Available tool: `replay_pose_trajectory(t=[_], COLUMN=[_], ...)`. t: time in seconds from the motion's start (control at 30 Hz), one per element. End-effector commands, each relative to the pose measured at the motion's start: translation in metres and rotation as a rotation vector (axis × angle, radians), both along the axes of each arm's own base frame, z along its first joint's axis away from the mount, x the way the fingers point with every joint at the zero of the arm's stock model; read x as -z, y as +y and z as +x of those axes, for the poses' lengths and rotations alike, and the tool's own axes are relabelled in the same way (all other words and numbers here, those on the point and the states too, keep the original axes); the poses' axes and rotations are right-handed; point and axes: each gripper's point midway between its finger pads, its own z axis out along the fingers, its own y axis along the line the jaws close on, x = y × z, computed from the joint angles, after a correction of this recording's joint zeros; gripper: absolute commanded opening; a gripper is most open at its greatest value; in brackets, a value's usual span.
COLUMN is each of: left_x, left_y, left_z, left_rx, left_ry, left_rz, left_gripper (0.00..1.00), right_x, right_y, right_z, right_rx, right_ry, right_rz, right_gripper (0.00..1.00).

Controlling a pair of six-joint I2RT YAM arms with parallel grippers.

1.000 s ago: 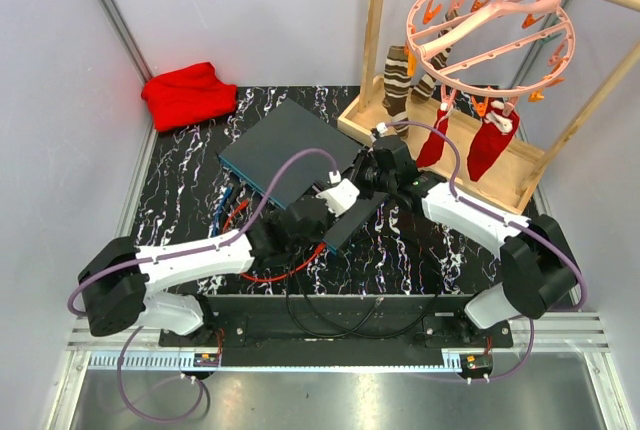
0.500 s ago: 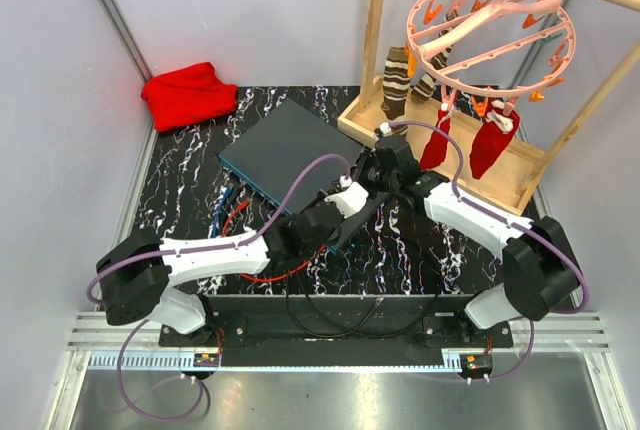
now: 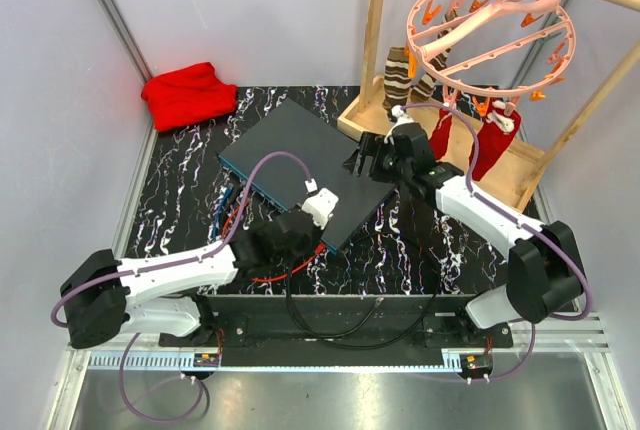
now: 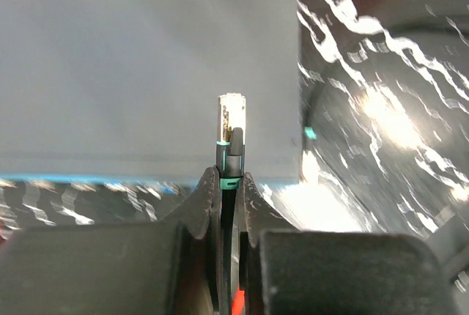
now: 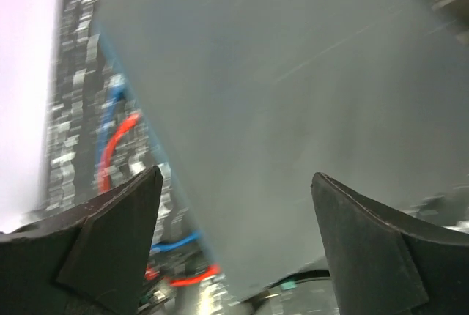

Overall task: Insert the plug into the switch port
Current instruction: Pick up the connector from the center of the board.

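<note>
On the table [image 3: 180, 200] the switch [image 3: 300, 150] lies mid-field, right jaws wide and empty over its top, left jaws pinched on the plug [image 4: 231, 121] above the teal front edge; I judge alignment underway, next needing the plug lowered to face a socket.

Grey walls [image 3: 250, 10], black marbled table [image 3: 180, 200], wooden rack [image 3: 377, 20]

Right black two-finger gripper [image 5: 236, 176] let go, jaws wide, backed off over flat dark grey switch box [image 3: 290, 150]. Left gripper [image 4: 229, 183] clamped onto small teal-booted plug [image 4: 231, 128], pulled back nearward.
</note>
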Motion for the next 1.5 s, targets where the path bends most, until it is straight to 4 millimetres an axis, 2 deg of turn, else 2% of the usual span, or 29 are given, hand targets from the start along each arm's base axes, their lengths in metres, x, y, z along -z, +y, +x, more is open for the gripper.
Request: replay_pose_trajectory(t=[0.0,0.2,0.43,0.6,0.77,1.0,1.47], left_x=[0.017,0.039,0.055,0.071,0.074,0.076,0.077], left_y=[-0.009,-0.004,-0.005,0.000,0.006,0.009,0.001], left_z=[-0.028,-0.041,-0.050,-0.054,-0.049,-0.039,-0.025], left_rx=[0.054,0.039,0.041,0.005,-0.034,-0.073,-0.076], left_ry=[0.197,0.313,0.408,0.459,0.461,0.480,0.504], left_rz=[-0.120,-0.142,-0.112,-0.080,-0.056,-0.041,-0.007], left_gripper=[0.00,0.00,0.00,0.00,0.00,0.00,0.00], right_x=[-0.013,0.015,0.047,0.060,0.072,0.098,0.107], right_y=[-0.029,-0.047,-0.057,-0.064,-0.067,-0.066,-0.069], right_z=[0.027,0.047,0.070,0.083,0.094,0.095,0.097], right_rx=[0.001,-0.006,-0.002,0.014,0.004,-0.045,-0.062], right_ry=[-0.153,-0.169,-0.135,-0.124,-0.117,-0.076,-0.067], right_rz=[-0.160,-0.297,-0.346,-0.337,-0.328,-0.343,-0.356], right_gripper=[0.92,0.94,0.95,0.95,0.96,0.96,0.97])
